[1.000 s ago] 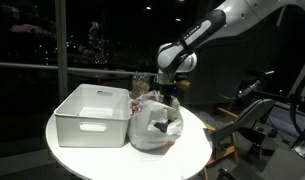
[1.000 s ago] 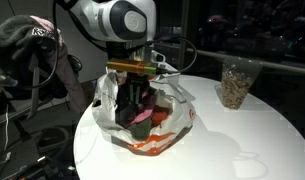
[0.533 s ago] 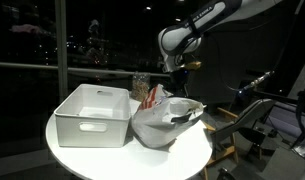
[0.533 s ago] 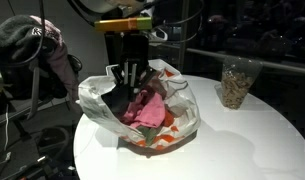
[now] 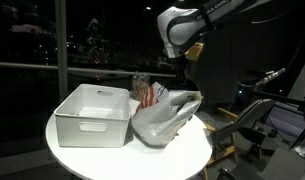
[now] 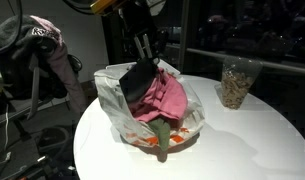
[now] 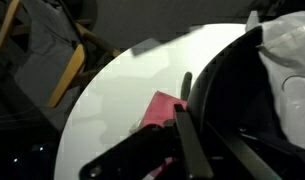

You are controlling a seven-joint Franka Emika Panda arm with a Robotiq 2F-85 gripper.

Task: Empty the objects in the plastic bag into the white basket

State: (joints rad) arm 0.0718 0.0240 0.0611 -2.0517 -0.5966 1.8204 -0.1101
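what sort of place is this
Probably an office or lab at night: tall dark glass windows with city lights outside, a round white table, and a wooden-framed chair beside it.

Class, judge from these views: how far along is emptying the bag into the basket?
Done: nothing; the white basket looks empty. In hand: the pincer seems to hold a dark item over the plastic bag. Left: pink cloth and the rest.

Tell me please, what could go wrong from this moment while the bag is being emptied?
1. The mouth of the plastic bag seems to face away from the white basket, and the pink cloth bulges out of it, so things may land on the table.
2. The jar stands not far off; a swing of the hand might hit it.
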